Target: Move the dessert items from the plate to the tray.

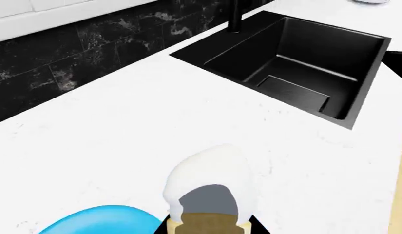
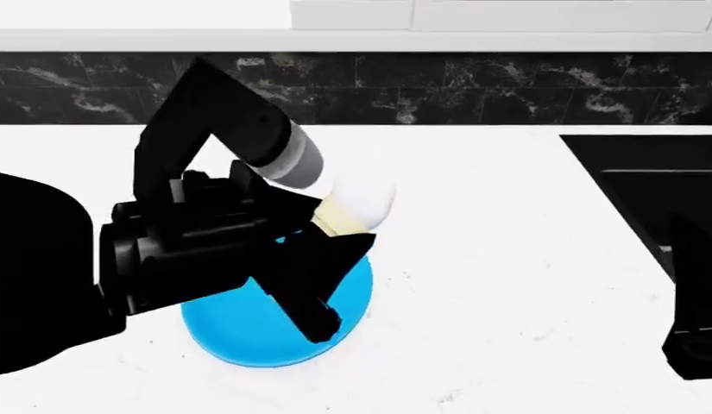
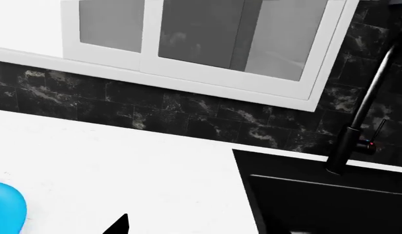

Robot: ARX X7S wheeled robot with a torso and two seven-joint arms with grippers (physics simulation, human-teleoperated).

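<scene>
The ice-cream cone [image 2: 353, 207], pale yellow with a white scoop, sits gripped in the left end effector [image 2: 321, 226], raised above the far edge of the round blue plate [image 2: 235, 341], with the scoop pointing away from the arm toward the backsplash. In the left wrist view the cone [image 1: 210, 195] fills the lower middle, its scoop rounded over a grey patch and the yellow wafer below, with a curve of the plate [image 1: 100, 220] beside it. The plate rests on the white table [image 2: 494, 259], and the black arm hides most of its surface, so the smaller dessert lump cannot be made out. Off to the robot's right the black sink basin [image 2: 655, 198] is sunk into the table, with a black faucet [image 3: 356, 122] at its back edge. A black marbled tile backsplash [image 2: 448, 95] runs behind the table, with white glass-fronted cabinets [image 3: 201, 44] above it. Only a dark part of the right end effector [image 2: 696, 341] shows at the edge of the head view, and whether it is wide or narrow cannot be told.
</scene>
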